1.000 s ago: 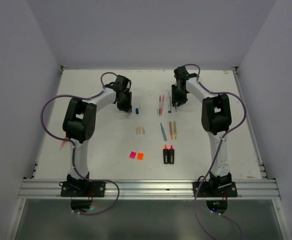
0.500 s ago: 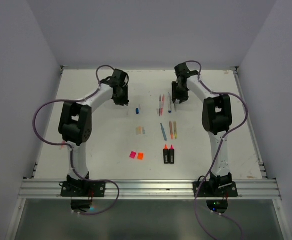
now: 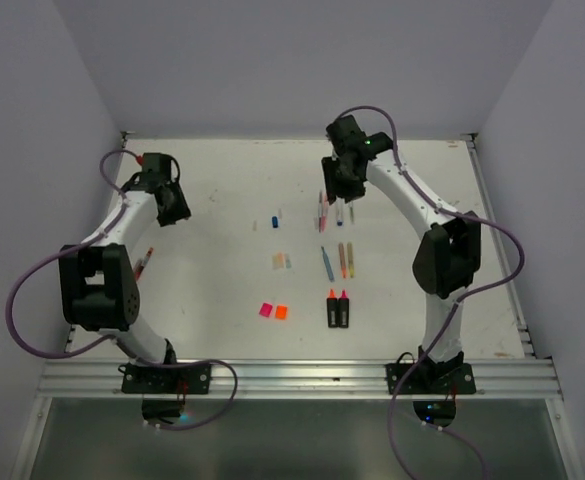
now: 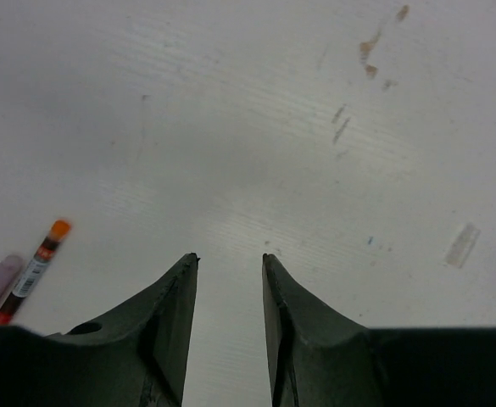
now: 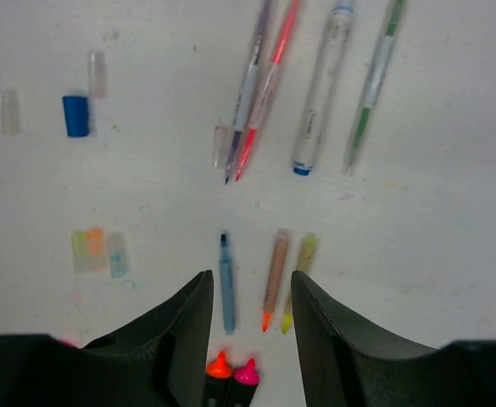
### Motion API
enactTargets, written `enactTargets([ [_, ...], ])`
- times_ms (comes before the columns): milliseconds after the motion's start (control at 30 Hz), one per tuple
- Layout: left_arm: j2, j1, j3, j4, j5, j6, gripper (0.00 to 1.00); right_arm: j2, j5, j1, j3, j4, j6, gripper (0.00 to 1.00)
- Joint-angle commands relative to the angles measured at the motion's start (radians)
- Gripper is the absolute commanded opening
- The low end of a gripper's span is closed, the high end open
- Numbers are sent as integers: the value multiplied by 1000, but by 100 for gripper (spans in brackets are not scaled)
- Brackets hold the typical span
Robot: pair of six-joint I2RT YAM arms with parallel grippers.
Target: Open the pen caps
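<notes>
Left of the crowded pens (image 5: 269,76), the pen caps lie loose on the tabletop (image 3: 212,270), blue cap (image 5: 75,116) among them, while left fingers (image 4: 175,292) and right fingers (image 5: 190,318) hang spread and empty, so dropping onto those touching barrels could pinch two at once.

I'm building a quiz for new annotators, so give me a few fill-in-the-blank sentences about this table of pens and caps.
1. The two black highlighters have uncapped tips, one orange and one ____.
2. The loose pink cap lies right beside a loose ____ cap.
3. In the right wrist view, the stubby cap near the clear ones is ____.
4. The left gripper holds ____.
Missing words: pink; orange; blue; nothing.
</notes>
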Motion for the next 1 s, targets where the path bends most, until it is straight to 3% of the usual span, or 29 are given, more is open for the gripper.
enactTargets([
  [0, -75, 77, -29, 29, 16, 20, 38, -68, 23, 60, 25, -73, -11, 46],
  [300, -144, 109, -78, -40, -22, 116, 38, -322, -115, 99, -312, 117, 8, 47],
  [533, -190, 142, -153, -4, -12, 291, 36, -471, -180, 108, -538, 233, -9, 47],
  [667, -161, 166, -153, -7, -22, 356, 36, -499, -239, 116, -563, 240, 3, 47],
  [800, -205, 194, -244, 149, 5, 494, 36, -518, -252, 149, -547, 230, 9, 47],
  [967, -98, 252, -224, 141, 162, 613, 35, -512, -272, 179, -540, 229, 12, 47],
])
